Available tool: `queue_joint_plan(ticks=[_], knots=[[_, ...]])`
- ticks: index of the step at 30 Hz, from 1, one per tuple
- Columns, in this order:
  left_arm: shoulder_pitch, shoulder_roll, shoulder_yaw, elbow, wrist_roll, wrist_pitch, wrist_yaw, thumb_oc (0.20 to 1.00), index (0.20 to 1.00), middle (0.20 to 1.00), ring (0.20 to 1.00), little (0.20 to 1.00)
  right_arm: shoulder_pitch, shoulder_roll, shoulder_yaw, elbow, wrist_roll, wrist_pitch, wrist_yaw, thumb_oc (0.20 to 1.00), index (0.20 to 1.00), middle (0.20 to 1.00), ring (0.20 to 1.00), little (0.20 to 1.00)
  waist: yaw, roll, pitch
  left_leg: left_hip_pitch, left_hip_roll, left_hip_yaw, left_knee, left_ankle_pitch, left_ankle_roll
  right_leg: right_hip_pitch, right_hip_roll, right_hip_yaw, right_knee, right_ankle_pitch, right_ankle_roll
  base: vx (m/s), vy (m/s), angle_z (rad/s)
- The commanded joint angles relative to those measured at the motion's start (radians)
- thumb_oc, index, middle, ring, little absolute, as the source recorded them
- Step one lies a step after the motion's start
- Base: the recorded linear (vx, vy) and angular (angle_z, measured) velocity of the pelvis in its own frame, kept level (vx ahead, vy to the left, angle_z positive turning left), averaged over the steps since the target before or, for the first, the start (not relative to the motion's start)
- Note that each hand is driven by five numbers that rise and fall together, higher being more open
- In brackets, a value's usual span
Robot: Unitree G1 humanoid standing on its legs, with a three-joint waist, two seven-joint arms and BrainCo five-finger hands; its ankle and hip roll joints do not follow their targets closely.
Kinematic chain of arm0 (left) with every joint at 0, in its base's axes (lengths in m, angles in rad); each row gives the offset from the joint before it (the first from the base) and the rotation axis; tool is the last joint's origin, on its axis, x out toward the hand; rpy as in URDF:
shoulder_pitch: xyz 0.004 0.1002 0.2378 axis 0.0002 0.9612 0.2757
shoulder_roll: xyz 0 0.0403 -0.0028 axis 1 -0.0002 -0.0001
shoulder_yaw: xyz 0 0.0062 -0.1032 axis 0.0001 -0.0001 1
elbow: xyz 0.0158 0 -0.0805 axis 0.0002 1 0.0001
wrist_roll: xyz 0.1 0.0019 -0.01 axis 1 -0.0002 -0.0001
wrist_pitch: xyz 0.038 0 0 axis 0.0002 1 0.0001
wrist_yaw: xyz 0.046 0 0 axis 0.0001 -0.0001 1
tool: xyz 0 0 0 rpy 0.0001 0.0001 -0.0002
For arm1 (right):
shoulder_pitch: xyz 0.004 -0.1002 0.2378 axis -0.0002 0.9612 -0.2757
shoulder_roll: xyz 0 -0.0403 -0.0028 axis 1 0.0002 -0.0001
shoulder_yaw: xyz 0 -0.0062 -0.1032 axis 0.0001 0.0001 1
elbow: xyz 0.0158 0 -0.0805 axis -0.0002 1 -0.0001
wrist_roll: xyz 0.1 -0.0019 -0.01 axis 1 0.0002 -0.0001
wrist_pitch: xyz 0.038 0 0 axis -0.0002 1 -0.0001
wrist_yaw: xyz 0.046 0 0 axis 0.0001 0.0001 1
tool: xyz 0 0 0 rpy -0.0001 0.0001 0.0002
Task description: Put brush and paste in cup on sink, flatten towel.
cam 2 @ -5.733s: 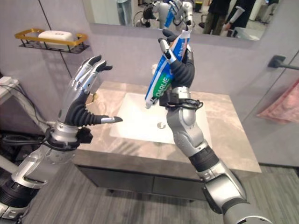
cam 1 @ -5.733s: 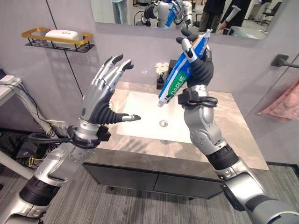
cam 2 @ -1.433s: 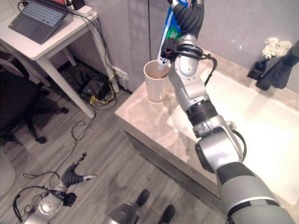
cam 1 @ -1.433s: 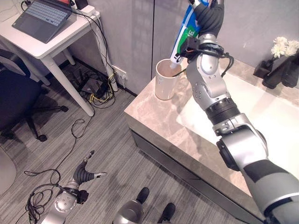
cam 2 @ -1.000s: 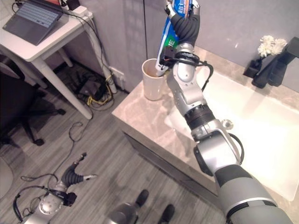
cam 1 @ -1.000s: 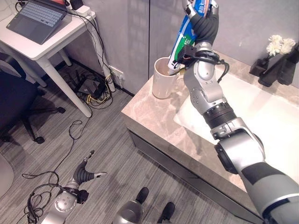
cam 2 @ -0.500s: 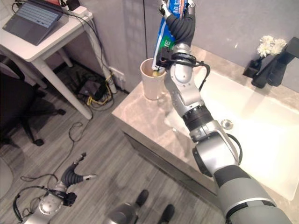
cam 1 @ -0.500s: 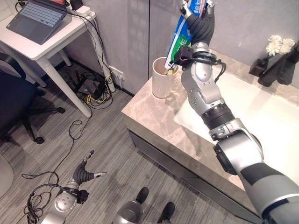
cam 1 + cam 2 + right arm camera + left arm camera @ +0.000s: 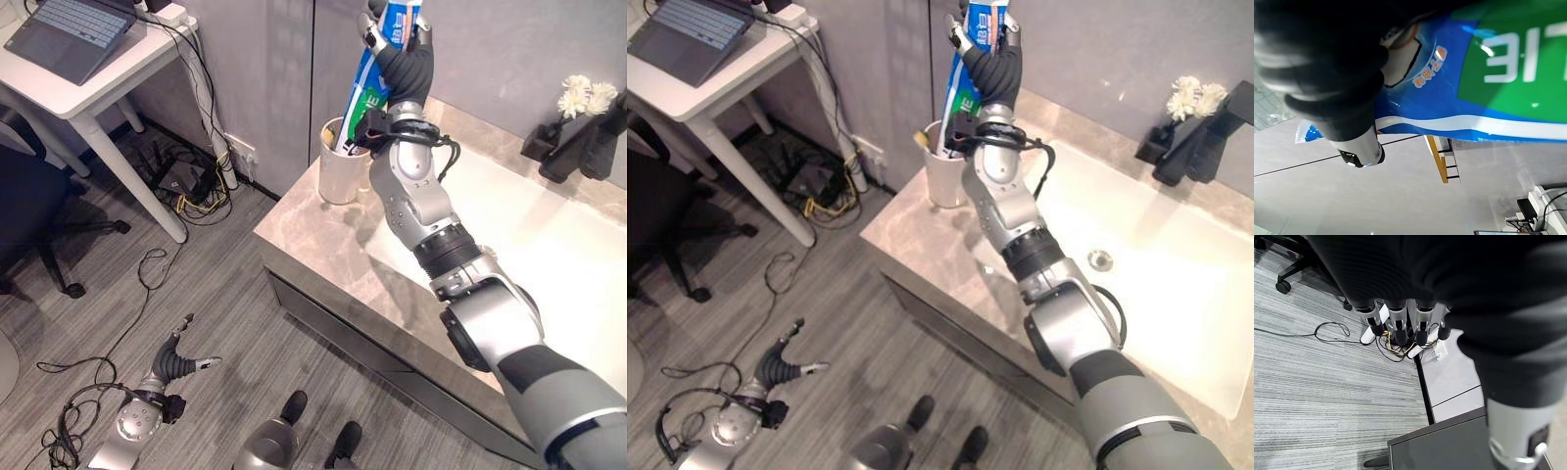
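A blue and green toothpaste tube (image 9: 375,61) stands nearly upright in my right hand (image 9: 404,70), whose fingers are curled round its upper part. The tube's lower end dips into the mouth of a cream cup (image 9: 338,178) at the left end of the marble counter (image 9: 313,235). A small yellowish tip (image 9: 918,140) pokes over the cup's rim. In the right wrist view the tube (image 9: 1488,98) lies right against my thumb (image 9: 1359,147). My left hand (image 9: 177,364) hangs low over the floor, its fingers (image 9: 1396,323) straight and holding nothing.
A white sink basin (image 9: 558,255) lies right of the cup, with a black tap (image 9: 588,147) and a small vase of white flowers (image 9: 578,96) behind it. A white desk with a laptop (image 9: 64,29), a dark chair (image 9: 24,196) and floor cables (image 9: 186,181) stand left.
Since the oldest frames the camera has turned from the mirror to the counter's left end and my left arm has dropped. Over the last second the tube's lower end sank a little deeper into the cup.
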Motion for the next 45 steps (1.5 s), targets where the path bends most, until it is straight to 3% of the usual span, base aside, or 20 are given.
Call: queue_joint_plan(ticks=[1,4,5,20,25,26,27,29,30,31,32,34,35,36,37,41,42,43,45], knots=[[0.015,0.011,0.036,0.009,-0.018,-0.024,0.023,1.000,1.000,1.000,1.000,1.000,-0.025,-0.002,-0.002,-0.088,-0.032,-0.050,0.012,0.200,0.200,0.200,0.200,0.200,0.011,-0.034,-0.033,0.000,-0.008,0.022,-0.048,0.040,0.033,0.018,-0.076,0.012,0.001,0.092,0.063,0.00,0.000,0.00],[0.016,0.013,0.037,0.006,-0.021,-0.025,0.023,1.000,1.000,1.000,1.000,1.000,-0.023,-0.002,-0.002,-0.089,-0.033,-0.051,0.013,0.200,0.200,0.200,0.200,0.200,0.012,-0.033,-0.033,0.000,-0.008,0.022,-0.048,0.040,0.033,0.019,-0.076,0.013,0.001,0.092,0.062,0.00,0.000,0.00],[0.018,0.013,0.042,0.004,-0.021,-0.025,0.022,1.000,1.000,1.000,1.000,1.000,-0.022,-0.004,0.000,-0.091,-0.027,-0.048,0.020,1.000,1.000,1.000,1.000,1.000,0.012,-0.033,-0.033,-0.001,-0.008,0.022,-0.048,0.040,0.034,0.019,-0.076,0.015,0.001,0.092,0.062,0.00,0.000,0.00],[0.019,0.012,0.048,0.002,-0.020,-0.025,0.019,1.000,1.000,1.000,1.000,1.000,-0.029,-0.055,-0.034,-0.095,-0.065,-0.058,-0.017,1.000,1.000,1.000,1.000,1.000,0.003,-0.027,-0.037,0.008,-0.007,0.039,-0.048,0.034,0.034,0.018,-0.075,0.023,0.001,0.096,0.063,0.00,0.002,-0.03],[-0.004,0.006,0.026,0.013,0.004,-0.026,0.021,1.000,1.000,1.000,1.000,1.000,0.000,-0.130,-0.068,-0.188,-0.204,-0.046,-0.087,1.000,1.000,1.000,1.000,1.000,-0.010,-0.025,-0.046,0.028,-0.005,0.051,-0.048,0.024,0.035,0.036,-0.073,0.028,0.002,0.098,0.064,0.00,0.000,0.00],[-0.011,0.002,0.022,0.022,0.015,-0.022,0.025,1.000,1.000,1.000,1.000,1.000,0.015,-0.165,-0.077,-0.219,-0.259,-0.035,-0.104,1.000,1.000,1.000,1.000,1.000,-0.018,-0.026,-0.051,0.036,-0.004,0.054,-0.048,0.021,0.037,0.043,-0.073,0.030,0.003,0.098,0.064,0.04,0.000,-0.02],[-0.025,-0.008,0.026,0.040,0.037,-0.017,0.031,1.000,1.000,1.000,1.000,1.000,0.057,-0.257,-0.096,-0.300,-0.363,-0.015,-0.128,1.000,1.000,1.000,1.000,1.000,-0.039,-0.029,-0.061,0.057,0.000,0.061,-0.048,0.011,0.038,0.056,-0.072,0.034,0.010,0.095,0.065,0.04,0.001,-0.01],[-0.034,-0.017,0.026,0.049,0.046,-0.013,0.035,1.000,1.000,1.000,1.000,1.000,0.105,-0.299,-0.118,-0.358,-0.415,0.005,-0.140,1.000,1.000,1.000,1.000,1.000,-0.048,-0.029,-0.067,0.070,0.003,0.065,-0.048,0.006,0.038,0.064,-0.071,0.038,0.016,0.091,0.066,0.06,0.013,0.00],[-0.035,-0.026,0.053,0.049,0.068,-0.008,0.040,1.000,1.000,1.000,1.000,1.000,0.196,-0.403,-0.164,-0.471,-0.533,0.029,-0.149,1.000,1.000,1.000,1.000,1.000,-0.080,-0.028,-0.077,0.094,0.009,0.075,-0.048,-0.004,0.038,0.078,-0.069,0.046,0.022,0.084,0.068,0.07,0.016,-0.04],[-0.034,-0.025,0.051,0.048,0.069,-0.008,0.040,1.000,1.000,1.000,1.000,1.000,0.207,-0.403,-0.170,-0.483,-0.537,0.034,-0.149,1.000,1.000,1.000,1.000,1.000,-0.078,-0.028,-0.078,0.096,0.009,0.075,-0.048,-0.005,0.038,0.079,-0.069,0.045,0.022,0.084,0.068,0.05,0.030,-0.15],[-0.011,-0.036,0.097,0.024,0.085,-0.009,0.047,1.000,1.000,1.000,1.000,1.000,0.352,-0.491,-0.270,-0.584,-0.649,0.037,-0.173,1.000,1.000,1.000,1.000,1.000,-0.107,-0.023,-0.086,0.117,0.014,0.088,-0.048,-0.008,0.039,0.093,-0.067,0.052,0.025,0.082,0.068,0.05,0.028,-0.20],[0.002,-0.038,0.120,0.000,0.089,-0.011,0.051,1.000,1.000,1.000,1.000,1.000,0.416,-0.500,-0.318,-0.633,-0.676,0.036,-0.178,1.000,1.000,1.000,1.000,1.000,-0.117,-0.023,-0.096,0.128,0.017,0.093,-0.048,-0.019,0.038,0.103,-0.064,0.057,0.021,0.075,0.069,0.03,0.017,-0.31],[0.107,-0.077,0.182,-0.123,0.129,-0.048,0.091,1.000,1.000,1.000,1.000,1.000,0.655,-0.545,-0.501,-0.741,-0.791,0.023,-0.241,1.000,1.000,1.000,1.000,1.000,-0.122,-0.022,-0.098,0.127,0.014,0.094,-0.048,-0.006,0.040,0.106,-0.068,0.054,0.021,0.082,0.070,-0.03,-0.008,-0.50],[0.136,-0.062,0.248,-0.244,0.039,-0.054,0.047,1.000,1.000,1.000,1.000,1.000,0.774,-0.563,-0.609,-0.802,-0.812,0.022,-0.226,1.000,1.000,1.000,1.000,1.000,-0.127,-0.018,-0.106,0.133,0.014,0.092,-0.048,-0.010,0.040,0.115,-0.066,0.049,0.019,0.079,0.073,-0.02,0.000,-0.34],[0.162,-0.018,0.285,-0.243,0.100,-0.052,0.067,1.000,1.000,1.000,1.000,1.000,0.827,-0.557,-0.676,-0.831,-0.819,0.004,-0.235,1.000,1.000,1.000,1.000,1.000,-0.139,-0.012,-0.113,0.135,0.015,0.094,-0.048,-0.014,0.040,0.117,-0.065,0.049,0.016,0.076,0.074,0.03,0.013,0.05],[0.220,-0.010,0.370,-0.290,0.092,-0.063,0.079,1.000,1.000,1.000,1.000,1.000,0.997,-0.522,-0.814,-0.913,-0.923,0.022,-0.267,1.000,1.000,1.000,1.000,1.000,-0.166,-0.008,-0.129,0.155,0.017,0.109,-0.048,-0.030,0.045,0.123,-0.062,0.066,0.013,0.068,0.081,0.00,0.047,-0.14],[0.238,-0.027,0.396,-0.288,0.109,-0.064,0.087,1.000,1.000,1.000,1.000,1.000,1.095,-0.532,-0.914,-0.928,-0.995,0.042,-0.291,1.000,1.000,1.000,1.000,1.000,-0.202,0.003,-0.127,0.160,0.014,0.127,-0.048,-0.024,0.051,0.115,-0.064,0.086,0.019,0.080,0.083,-0.01,0.044,-0.07],[0.239,-0.024,0.393,-0.289,0.110,-0.063,0.087,1.000,1.000,1.000,1.000,1.000,1.105,-0.525,-0.920,-0.938,-0.996,0.044,-0.288,1.000,1.000,1.000,1.000,1.000,-0.196,0.001,-0.129,0.161,0.014,0.129,-0.048,-0.025,0.051,0.114,-0.064,0.088,0.019,0.080,0.083,-0.06,0.066,-0.11],[0.263,-0.048,0.415,-0.272,0.127,-0.057,0.080,1.000,1.000,1.000,1.000,1.000,1.191,-0.495,-1.039,-0.950,-1.064,0.060,-0.338,1.000,1.000,1.000,1.000,1.000,-0.238,0.015,-0.136,0.171,0.013,0.151,-0.048,-0.028,0.057,0.107,-0.065,0.111,0.027,0.081,0.086,-0.02,0.059,-0.25]])
